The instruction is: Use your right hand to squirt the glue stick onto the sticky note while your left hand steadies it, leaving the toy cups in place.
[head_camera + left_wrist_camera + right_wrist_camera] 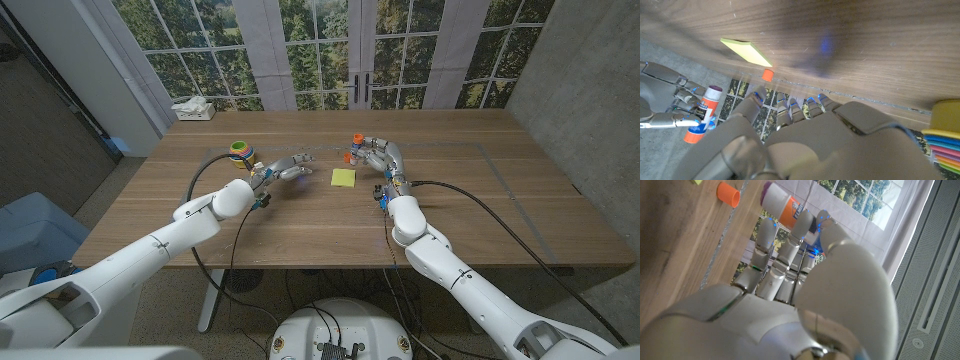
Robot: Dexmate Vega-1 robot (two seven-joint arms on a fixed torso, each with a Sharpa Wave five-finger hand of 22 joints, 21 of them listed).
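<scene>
Glue stick [782,206] gripped in right robot hand [375,155], uncapped; left robot hand [285,167] empty, fingers apart, near sticky note [343,177].

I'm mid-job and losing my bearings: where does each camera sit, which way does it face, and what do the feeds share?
Head view: on the robot's head, looking down the wooden table over both arms at the yellow square sticky note.
Left wrist view: behind the left hand, facing the note and the right hand.
Right wrist view: behind the right hand, which holds the orange-and-white glue stick.
Shared: both wrist views show the glue stick and its loose orange cap on the table.
</scene>
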